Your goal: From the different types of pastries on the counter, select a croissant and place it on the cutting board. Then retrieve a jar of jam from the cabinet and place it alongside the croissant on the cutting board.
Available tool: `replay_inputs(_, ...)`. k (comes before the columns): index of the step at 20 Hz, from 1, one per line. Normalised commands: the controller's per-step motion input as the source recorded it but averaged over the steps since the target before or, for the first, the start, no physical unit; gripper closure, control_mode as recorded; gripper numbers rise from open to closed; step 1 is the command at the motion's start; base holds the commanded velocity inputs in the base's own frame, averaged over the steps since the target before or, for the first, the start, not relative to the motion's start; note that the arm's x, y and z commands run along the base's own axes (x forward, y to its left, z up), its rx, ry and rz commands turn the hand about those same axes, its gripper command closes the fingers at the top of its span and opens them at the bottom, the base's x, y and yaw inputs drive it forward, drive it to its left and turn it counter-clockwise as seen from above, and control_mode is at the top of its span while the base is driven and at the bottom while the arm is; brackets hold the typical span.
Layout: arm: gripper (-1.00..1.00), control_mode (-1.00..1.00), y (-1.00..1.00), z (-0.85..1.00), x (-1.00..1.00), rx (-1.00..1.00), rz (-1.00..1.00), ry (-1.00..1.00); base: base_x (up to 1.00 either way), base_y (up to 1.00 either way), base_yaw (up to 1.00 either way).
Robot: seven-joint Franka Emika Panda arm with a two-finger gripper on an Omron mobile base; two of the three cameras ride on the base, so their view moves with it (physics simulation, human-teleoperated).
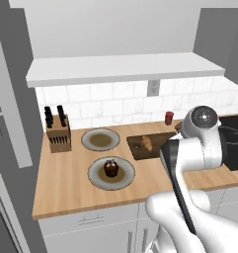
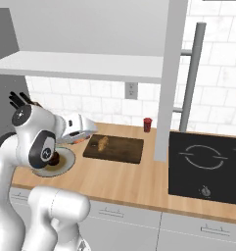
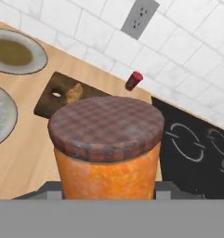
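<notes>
one jar of jam [image 3: 106,148] clamped in the gripper [image 3: 106,193], above the counter [image 3: 25,158].

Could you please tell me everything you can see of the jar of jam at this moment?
The jar of jam is a small cylinder with a mottled orange body and a wider, dark brownish-red checked lid. It stands close before the hand camera, lid towards the top of that view, with the gripper closed on its lower part. It is held in the air above the counter, short of the cutting board where the croissant lies.
</notes>
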Motion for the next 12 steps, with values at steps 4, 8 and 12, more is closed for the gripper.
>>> replay_inputs(4, 1.00, -1.00, -0.11, -0.81, 0.46, 0.08, 0.00, -0.18, 0.00, 0.00, 0.00)
replay_inputs(8, 1.00, -1.00, -0.30, -0.82, 0.29, 0.18, 0.00, -0.17, 0.00, 0.00, 0.00)
replay_inputs(12, 1.00, -1.00, -0.08, -0.49, 0.13, 0.09, 0.00, -0.21, 0.00, 0.00, 0.00)
